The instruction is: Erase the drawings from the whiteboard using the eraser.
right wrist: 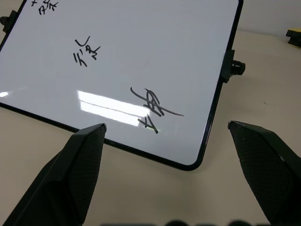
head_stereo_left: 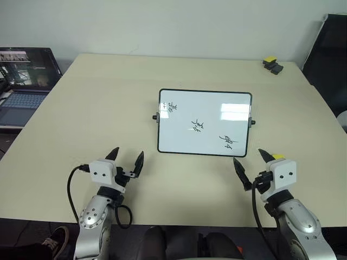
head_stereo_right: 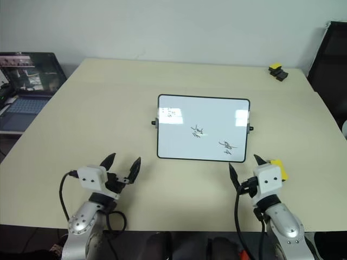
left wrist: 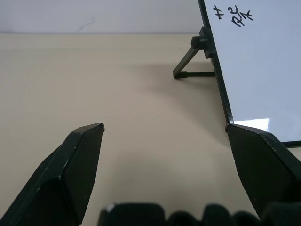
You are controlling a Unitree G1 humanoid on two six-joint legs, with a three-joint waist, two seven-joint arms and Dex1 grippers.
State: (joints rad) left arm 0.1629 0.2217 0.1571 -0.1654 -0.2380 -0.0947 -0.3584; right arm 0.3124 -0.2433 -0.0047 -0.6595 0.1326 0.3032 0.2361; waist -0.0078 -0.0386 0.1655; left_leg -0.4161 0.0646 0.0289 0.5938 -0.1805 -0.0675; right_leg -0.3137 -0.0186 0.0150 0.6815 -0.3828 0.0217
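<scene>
whiteboard: the whiteboard [head_stereo_left: 204, 123] is propped tilted on a small black stand at the middle of the desk [head_stereo_left: 108, 97], black knob on each short side.
drawings: three black drawings are seen on the board; one [head_stereo_left: 172, 106] at its far-left corner, one [head_stereo_left: 198, 126] at the middle, one [head_stereo_left: 228, 142] near its near-right corner.
eraser: the eraser [head_stereo_right: 277, 167], a yellow block, is seen lying on the desk just beside the right gripper's outer side, near the near edge toward the right corner; partly hidden by the gripper housing.
left gripper: the left gripper [head_stereo_left: 126, 158] is held over the desk by the near edge, left of the board's near-left corner; fingers [left wrist: 75, 165] spread apart, nothing between them.
right gripper: the right gripper [head_stereo_left: 252, 163] is held just off the board's near-right corner; fingers [right wrist: 70, 174] spread wide, nothing grasped.
dark blocks: a pair of small dark blocks [head_stereo_left: 272, 65], one yellow-topped, is placed at the far-right corner.
laptop: an open laptop [head_stereo_left: 24, 81] with lit screen is seen off the desk's left edge.
</scene>
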